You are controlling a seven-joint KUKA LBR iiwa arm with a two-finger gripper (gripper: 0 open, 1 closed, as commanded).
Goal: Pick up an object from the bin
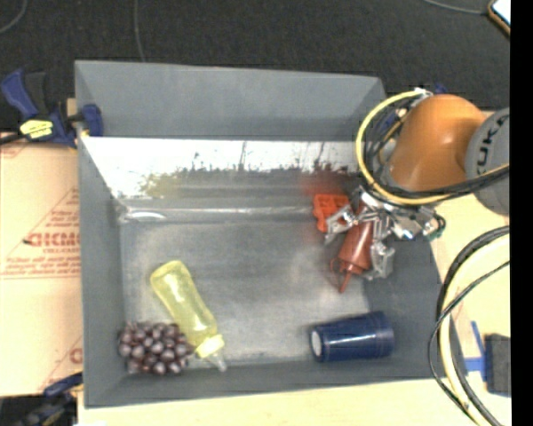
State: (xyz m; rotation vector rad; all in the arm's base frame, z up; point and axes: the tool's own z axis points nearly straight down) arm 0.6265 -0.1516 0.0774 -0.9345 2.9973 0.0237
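My gripper [359, 248] is at the right side of the bin, close to the right wall. A dark red, tapered thing [351, 254] sits between its metal fingers [339, 224], its narrow end pointing down toward the bin floor. The fingers are shut on its sides. An orange blocky thing [327, 209] lies just up and left of the gripper, against the back wall. A dark blue cylinder [353, 338] lies on its side below the gripper, near the front wall.
A pale yellow bottle [187, 307] lies slanted at the front left, its cap end touching a bunch of dark purple grapes [153, 348] in the front left corner. The arm's orange cover and looping cables hang over the bin's right rim.
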